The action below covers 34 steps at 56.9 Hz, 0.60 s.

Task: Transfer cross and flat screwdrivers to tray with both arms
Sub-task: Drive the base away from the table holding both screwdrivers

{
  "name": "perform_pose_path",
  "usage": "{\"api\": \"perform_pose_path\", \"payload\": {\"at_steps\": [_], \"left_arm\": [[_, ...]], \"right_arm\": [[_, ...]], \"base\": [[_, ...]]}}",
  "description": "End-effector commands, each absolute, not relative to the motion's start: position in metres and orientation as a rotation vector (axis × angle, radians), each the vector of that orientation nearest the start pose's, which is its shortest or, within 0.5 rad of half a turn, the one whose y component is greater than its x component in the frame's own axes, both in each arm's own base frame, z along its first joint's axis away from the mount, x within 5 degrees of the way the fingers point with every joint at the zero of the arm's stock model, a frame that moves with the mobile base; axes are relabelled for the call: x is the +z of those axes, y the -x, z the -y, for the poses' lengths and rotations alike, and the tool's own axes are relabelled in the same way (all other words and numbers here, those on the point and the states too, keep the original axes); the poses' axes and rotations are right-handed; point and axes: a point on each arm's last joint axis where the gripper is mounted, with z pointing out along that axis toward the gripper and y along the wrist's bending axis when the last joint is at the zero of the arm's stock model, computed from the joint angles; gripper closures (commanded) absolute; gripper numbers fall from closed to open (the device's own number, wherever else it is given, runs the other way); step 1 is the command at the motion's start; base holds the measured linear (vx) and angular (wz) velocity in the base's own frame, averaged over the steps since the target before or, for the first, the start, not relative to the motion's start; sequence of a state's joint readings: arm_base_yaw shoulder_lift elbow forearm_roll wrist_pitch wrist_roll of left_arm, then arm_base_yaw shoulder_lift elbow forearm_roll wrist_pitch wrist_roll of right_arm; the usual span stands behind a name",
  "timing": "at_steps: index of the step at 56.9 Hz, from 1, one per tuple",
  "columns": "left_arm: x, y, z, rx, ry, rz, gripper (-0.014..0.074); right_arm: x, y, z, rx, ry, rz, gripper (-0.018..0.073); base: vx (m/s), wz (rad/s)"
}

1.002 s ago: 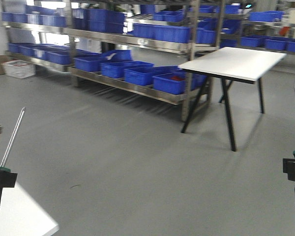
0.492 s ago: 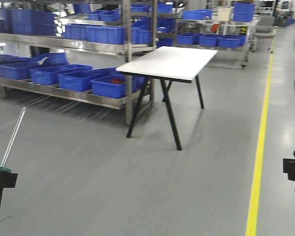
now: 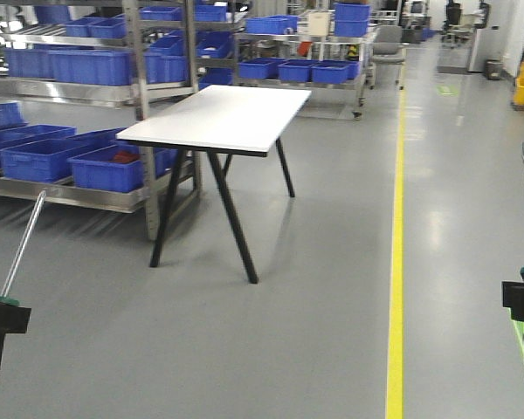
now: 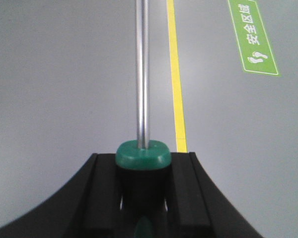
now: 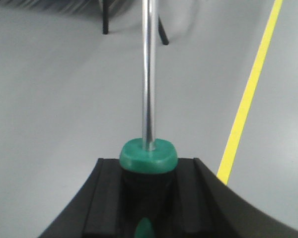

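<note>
left gripper [image 4: 143, 166] clamps the handle of the left screwdriver [image 4: 142, 74]; right gripper [image 5: 148, 168] clamps the right screwdriver [image 5: 149, 74]. both shafts are raised above the floor [image 3: 314, 332]. the tray is out of view. advised: firm, level grips while travelling.

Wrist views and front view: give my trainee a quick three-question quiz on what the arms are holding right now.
1. True or false: the left gripper is shut on the left screwdriver.
2. The right gripper grips: A a bottle; B the right screwdriver; C nothing.
3. Fill in: the floor line beside the white table is ____.
Key: 1 true; 2 B; 3 yellow.
</note>
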State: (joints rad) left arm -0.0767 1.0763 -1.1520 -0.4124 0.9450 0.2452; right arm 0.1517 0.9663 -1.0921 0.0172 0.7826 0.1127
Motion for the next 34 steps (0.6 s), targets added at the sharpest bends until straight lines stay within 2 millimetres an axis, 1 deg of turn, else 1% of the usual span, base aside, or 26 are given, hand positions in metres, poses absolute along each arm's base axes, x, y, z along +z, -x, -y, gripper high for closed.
{"api": "perform_pose_path", "payload": {"at_steps": [1, 19, 26, 34], "left_arm": [[0.4126, -0.2011, 0.0473, -0.449, -0.230, -2.176, 0.0597], [0.4126, -0.2011, 0.0473, -0.449, -0.230, -2.176, 0.0597], [0.4126, -0.2011, 0.0473, -0.449, -0.230, -2.176, 0.0597], [0.4126, -0.2011, 0.0473, -0.449, -0.230, -2.176, 0.0597]], "right_arm": [[0.4205, -0.1851, -0.0283, 0.179, 0.036, -2.019, 0.0568], [0.4205, -0.1851, -0.0283, 0.179, 0.036, -2.019, 0.0568], [0.4205, -0.1851, -0.0283, 0.179, 0.036, -2.019, 0.0568], [0.4205, -0.1851, -0.0283, 0.179, 0.036, -2.019, 0.0568]], "base": [[0.42, -0.32], [0.45, -0.28], [0.48, -0.12], [0.50, 0.05]]}}
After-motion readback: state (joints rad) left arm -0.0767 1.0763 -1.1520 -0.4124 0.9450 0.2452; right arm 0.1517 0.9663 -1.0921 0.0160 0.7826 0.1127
